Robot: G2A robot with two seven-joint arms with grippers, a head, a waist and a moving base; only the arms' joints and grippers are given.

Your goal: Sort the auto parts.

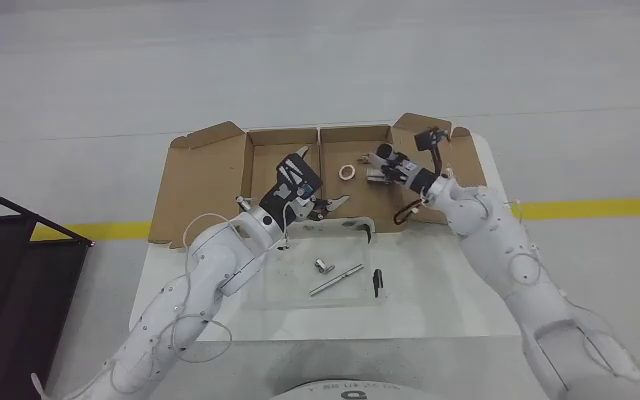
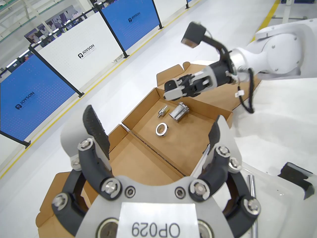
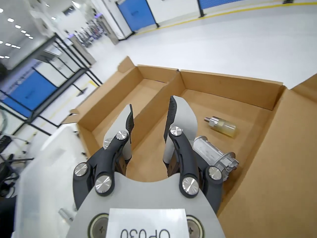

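Sorting looks partly done. Three metal parts lie in the right-hand compartment of the cardboard box (image 1: pixel 285 132): a ring (image 2: pixel 161 129), a flanged cylinder (image 3: pixel 215 157) and a small stud-ended piece (image 3: pixel 220 125), near one another but apart. A thin rod (image 1: pixel 336 280), a short metal cylinder (image 1: pixel 322 266) and two black pieces (image 1: pixel 377 282) wait in the clear tray (image 1: pixel 285 290) on the desk (image 1: pixel 440 290), in front of the box. The step in hand is probably the gap between one placement and the next pick. The right end effector (image 3: pixel 151 105) is held level above the right compartment, near the flanged cylinder, jaws parted and gripping nothing. The left end effector (image 2: pixel 153 122) is spread wide and equally empty, poised over the box's near wall where it meets the tray's far edge, tilted forward toward the box. The next move calls for one arm to drop into the tray (the left is nearer) and line its fingers across a part. The rod lies flat and slim, so it would need a low, square approach to avoid skidding off the pads. The right arm is stretched forward with its wrist about level, while the left is bent at the elbow over the tray.
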